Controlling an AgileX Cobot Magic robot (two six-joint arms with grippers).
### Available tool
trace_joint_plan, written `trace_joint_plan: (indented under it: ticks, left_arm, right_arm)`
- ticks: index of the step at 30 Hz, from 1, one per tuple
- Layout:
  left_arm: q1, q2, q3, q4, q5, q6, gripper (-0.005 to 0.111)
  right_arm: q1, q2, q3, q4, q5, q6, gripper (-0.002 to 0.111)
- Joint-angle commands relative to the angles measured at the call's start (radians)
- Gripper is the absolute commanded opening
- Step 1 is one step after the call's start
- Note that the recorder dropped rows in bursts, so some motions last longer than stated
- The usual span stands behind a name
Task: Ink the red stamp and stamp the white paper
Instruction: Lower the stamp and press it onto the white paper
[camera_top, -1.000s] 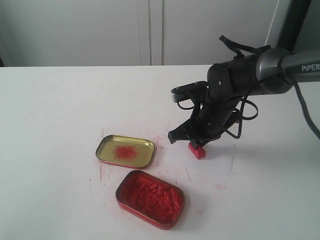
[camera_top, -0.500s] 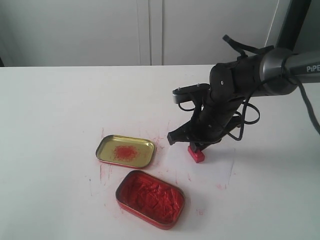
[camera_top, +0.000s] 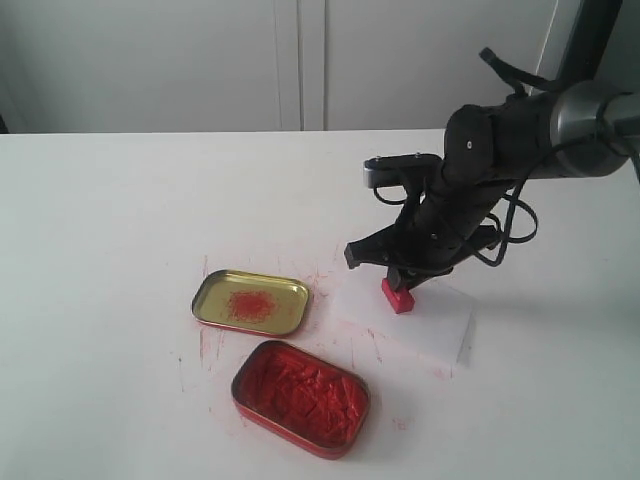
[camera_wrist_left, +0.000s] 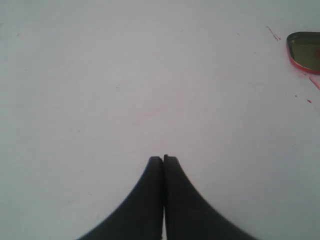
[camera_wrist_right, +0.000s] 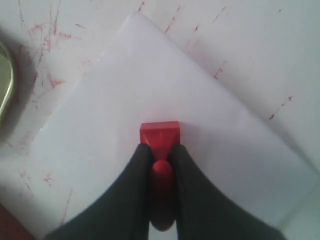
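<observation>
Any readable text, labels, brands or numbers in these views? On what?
None readable in any view.
red stamp: no lettering on its top; its face points down, hidden, held in the right gripper.
white paper: no print on the part that shows.
red ink tin and gold lid: no labels, only ink.
right arm: no marking legible.
</observation>
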Motion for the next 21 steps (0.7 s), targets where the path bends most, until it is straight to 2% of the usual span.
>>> trace_joint_plan:
  ticks: [1,21]
  left_arm:
    - [0.001,-0.004,0.007,0.001,0.009,-0.001,0.0]
    - [0.001,-0.004,0.007,0.001,0.009,-0.001,0.0]
  right_arm:
    - [-0.039,-0.013,0.003,0.107,-0.004,-0.093,0.0]
    - [-0.093,0.052,0.003,0.27,0.028,-0.233,0.0]
